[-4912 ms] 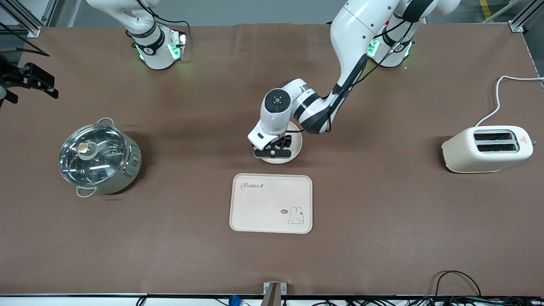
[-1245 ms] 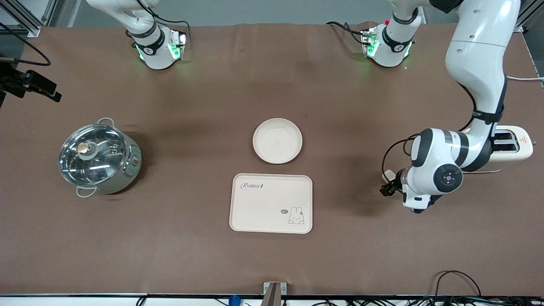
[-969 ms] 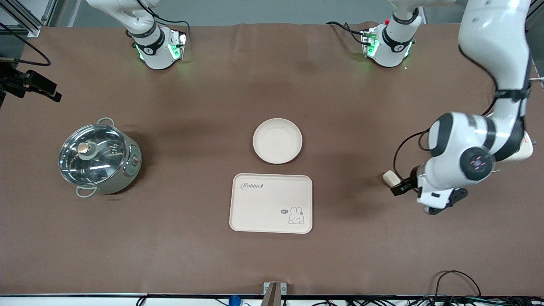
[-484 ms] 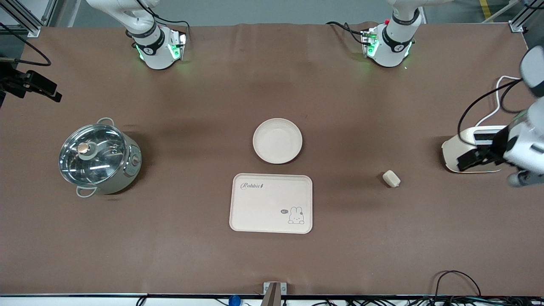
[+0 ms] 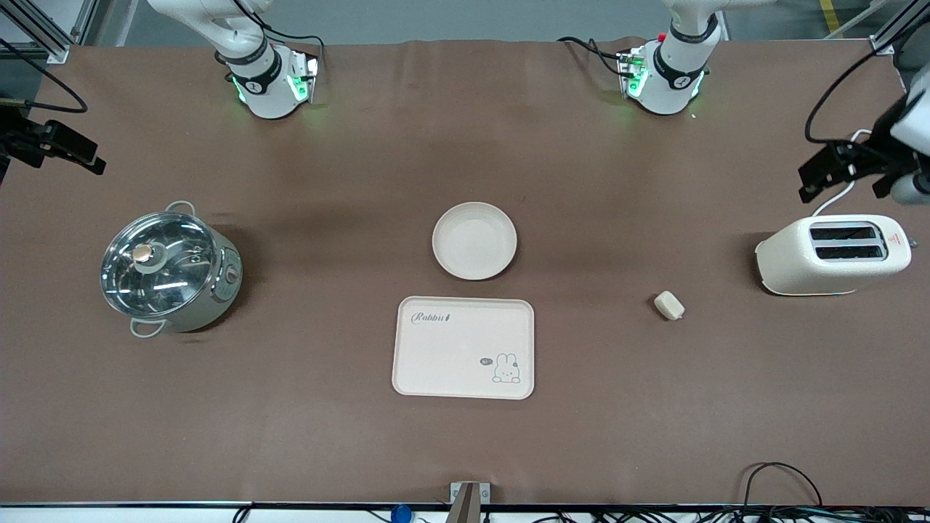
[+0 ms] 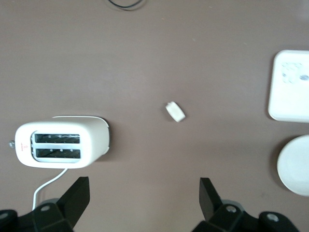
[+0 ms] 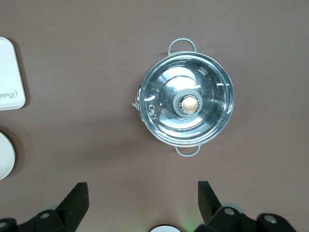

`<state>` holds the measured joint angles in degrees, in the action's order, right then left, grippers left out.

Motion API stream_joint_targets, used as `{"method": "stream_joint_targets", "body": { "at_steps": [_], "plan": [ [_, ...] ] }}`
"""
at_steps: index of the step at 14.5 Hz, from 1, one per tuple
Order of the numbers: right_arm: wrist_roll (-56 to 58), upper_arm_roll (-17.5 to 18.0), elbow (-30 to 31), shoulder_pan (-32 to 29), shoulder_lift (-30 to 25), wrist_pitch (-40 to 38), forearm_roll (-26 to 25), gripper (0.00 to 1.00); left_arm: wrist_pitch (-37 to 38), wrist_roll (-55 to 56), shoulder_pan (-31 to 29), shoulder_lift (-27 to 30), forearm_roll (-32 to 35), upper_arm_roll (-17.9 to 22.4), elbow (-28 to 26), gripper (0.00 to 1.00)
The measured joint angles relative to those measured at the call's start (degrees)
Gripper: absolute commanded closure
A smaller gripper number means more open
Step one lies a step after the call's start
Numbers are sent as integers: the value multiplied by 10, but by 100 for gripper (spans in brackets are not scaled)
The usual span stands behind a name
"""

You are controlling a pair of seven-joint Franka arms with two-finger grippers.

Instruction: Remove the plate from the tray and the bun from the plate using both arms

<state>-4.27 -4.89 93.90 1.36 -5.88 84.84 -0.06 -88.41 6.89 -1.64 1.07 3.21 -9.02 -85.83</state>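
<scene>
Left gripper (image 5: 846, 171), jaws spread and empty, hangs over the table's left-arm end above the cream two-slot toaster (image 5: 832, 256), with the small pale bun (image 5: 669, 305) below it on the brown tabletop, apart from the round cream plate (image 5: 474, 240) and rectangular cream tray (image 5: 463, 347); right gripper (image 7: 140, 205) waits wide open over the lidded steel pot (image 7: 187, 105).

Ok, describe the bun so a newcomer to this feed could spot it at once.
Find the white toaster at the left arm's end of the table. The bun lies alone on the bare brown table, between the toaster and the cream tray, closer to the toaster. It is a small pale rounded lump, far smaller than the round plate or anything else nearby.
</scene>
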Motion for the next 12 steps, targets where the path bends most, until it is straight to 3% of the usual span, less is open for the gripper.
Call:
{"method": "stream_joint_targets", "body": {
  "at_steps": [5, 12],
  "plan": [
    [0, 0, 0, 0, 0, 0, 0, 0, 3, -3, 18, 65, -4, 1, -74, 0],
    [0, 0, 0, 0, 0, 0, 8, 0, 3, -23, 13, 61, -28, 6, -73, 0]
  ]
}}
